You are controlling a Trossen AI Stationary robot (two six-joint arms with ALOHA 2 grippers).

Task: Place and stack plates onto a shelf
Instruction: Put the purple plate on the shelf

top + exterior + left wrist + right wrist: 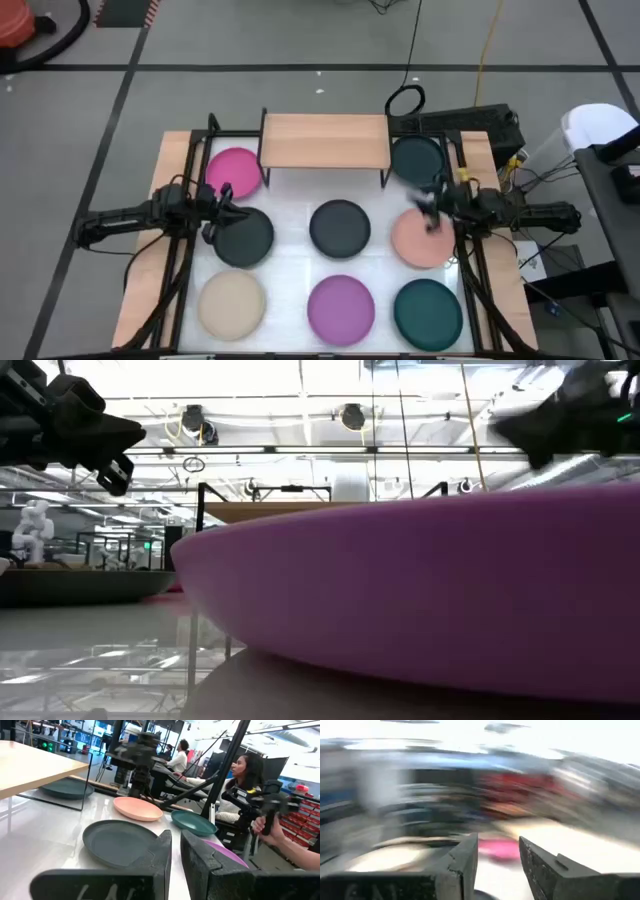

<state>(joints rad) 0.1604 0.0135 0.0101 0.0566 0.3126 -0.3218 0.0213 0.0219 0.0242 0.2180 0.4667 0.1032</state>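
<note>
1. White-topped and edged in light wood, the surface carries everything; both dark arms reach in over it from the sides.
2. The shelf, light wood on thin black legs, stands at the far middle of the surface, with nothing on its top.
3. Eight plates lie apart on the surface. Far row: the hot pink plate just left of the shelf, a dark teal plate partly under the shelf's right end.
4. Middle row: a charcoal plate on the left, a second charcoal plate in the centre, the salmon plate on the right.
5. Near row: the beige plate, the purple plate, a second dark teal plate.
6. The left end effector hovers between the hot pink plate and the left charcoal plate; its fingers stand slightly apart, holding nothing.
7. The right end effector hangs over the far edge of the salmon plate, fingers parted and empty.
</note>
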